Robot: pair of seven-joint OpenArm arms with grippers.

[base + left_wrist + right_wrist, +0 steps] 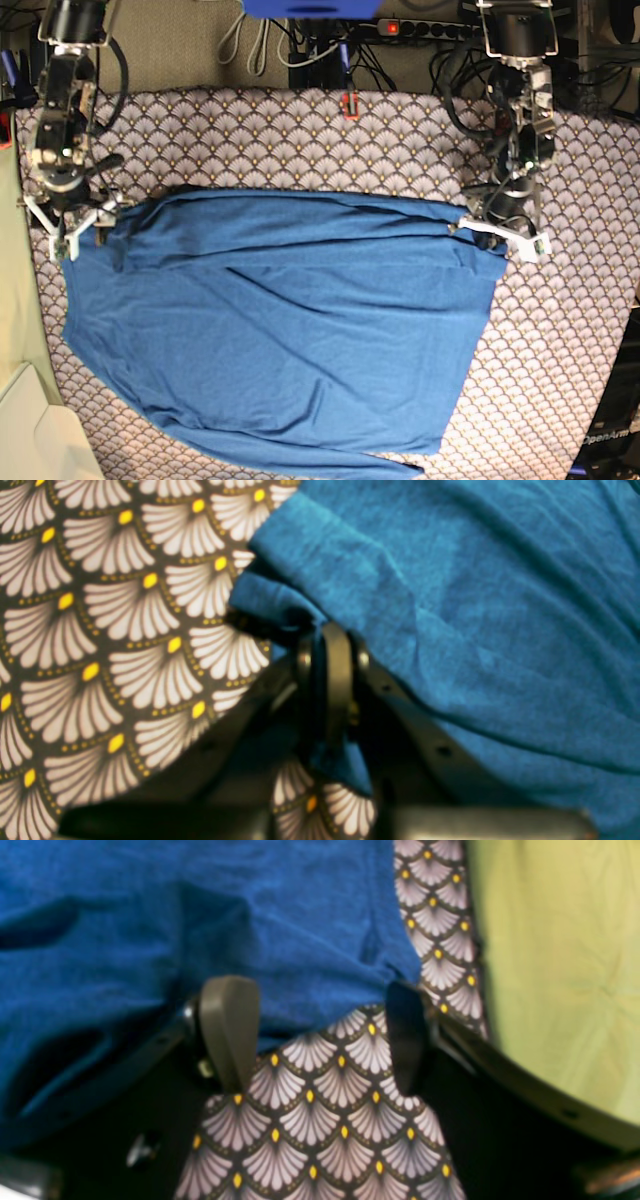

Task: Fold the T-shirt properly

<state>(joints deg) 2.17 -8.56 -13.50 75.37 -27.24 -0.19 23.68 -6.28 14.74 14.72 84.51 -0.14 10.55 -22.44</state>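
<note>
The blue T-shirt (pixel 280 320) lies spread over the scallop-patterned tablecloth (pixel 560 330), creased, with its lower hem curving toward the front edge. At its upper right corner, my left gripper (pixel 497 228) is shut on a fold of the shirt's edge. The left wrist view shows blue cloth (pixel 450 605) pinched between the black fingers (pixel 337 670). My right gripper (pixel 75 225) is at the shirt's upper left corner. It stands open in the right wrist view (pixel 317 990), with its fingers held above the shirt (pixel 200 915) and the shirt's edge between the two tips.
A pale yellow-green surface (pixel 560 965) borders the tablecloth beside my right gripper. A white box (pixel 40 440) sits at the front left corner. Cables and a power strip (pixel 400 25) run behind the table. A small red object (pixel 349 104) lies near the back edge.
</note>
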